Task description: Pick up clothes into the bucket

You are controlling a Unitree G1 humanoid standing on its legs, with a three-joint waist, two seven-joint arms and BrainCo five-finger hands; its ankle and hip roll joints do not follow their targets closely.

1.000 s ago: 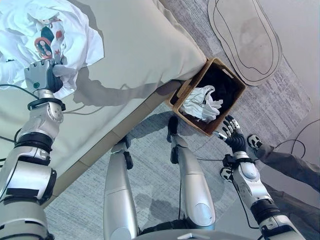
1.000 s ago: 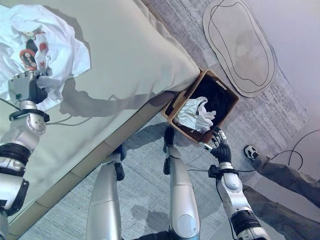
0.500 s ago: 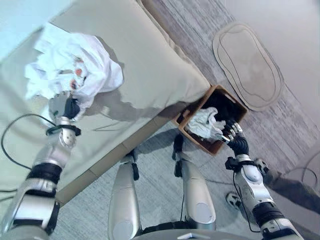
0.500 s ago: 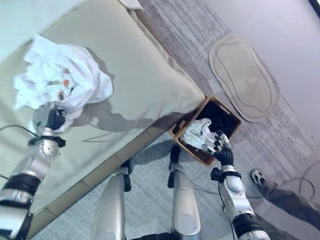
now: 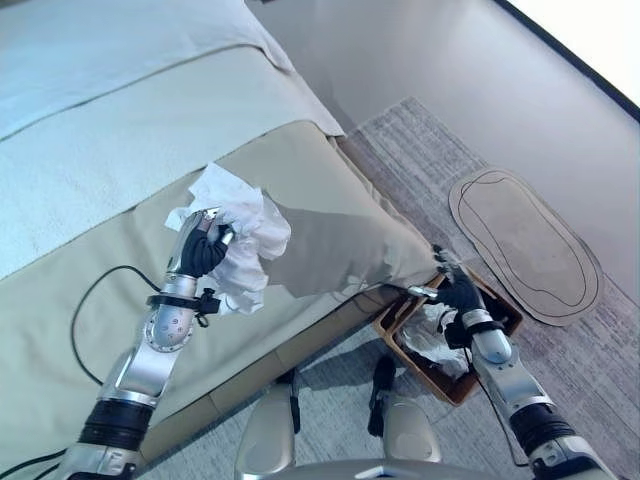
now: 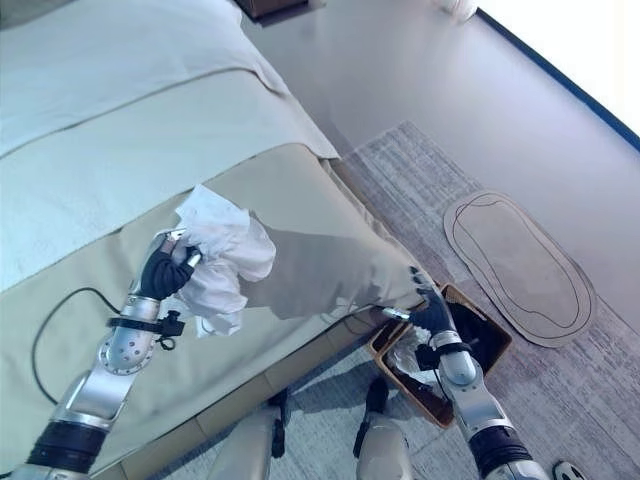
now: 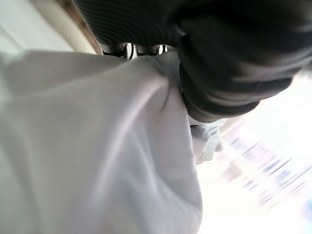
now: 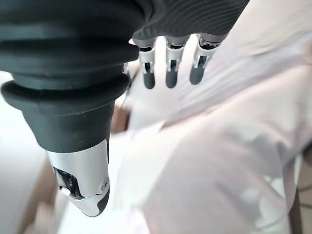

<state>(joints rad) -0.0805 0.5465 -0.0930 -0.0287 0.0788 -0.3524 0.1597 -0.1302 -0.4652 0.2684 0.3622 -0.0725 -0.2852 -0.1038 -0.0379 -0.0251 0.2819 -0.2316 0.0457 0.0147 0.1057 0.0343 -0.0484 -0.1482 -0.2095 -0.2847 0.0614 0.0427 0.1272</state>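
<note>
We've got a crumpled white garment (image 5: 238,236) bunched in the left hand (image 5: 203,249), lifted clear of the beige bedcover (image 5: 90,300) and hanging beside and below the fingers in loose folds. In the left wrist view the white cloth (image 7: 97,146) runs right up under the dark ribbed cover, and the fingers curl into it, so we call that a closed grasp on the fabric. The garment casts a shadow across the cover on the side away from the arm.

Over on the other side, we see the right hand (image 5: 455,291) hovering just above the far rim of the woven basket (image 5: 500,330), which sits on the floor against the foot corner of the bed. Its fingers (image 8: 168,73) are straight and slightly parted in its own wrist view, holding nothing. Directly below that palm lies more white clothing (image 8: 219,161), already inside the basket (image 6: 480,335); from the head views it shows as a pale heap (image 5: 437,340) against the dark interior.

Further out from the left hand, the bed's pale blue-white sheet (image 5: 120,110) stretches away beyond the beige cover. Out past the right hand and the basket, we spot a grey textured carpet (image 5: 420,160) and on it an oval beige mat (image 5: 525,245) with a dark outline, close beside the basket. Beyond the carpet runs smooth grey floor (image 6: 470,110).
</note>
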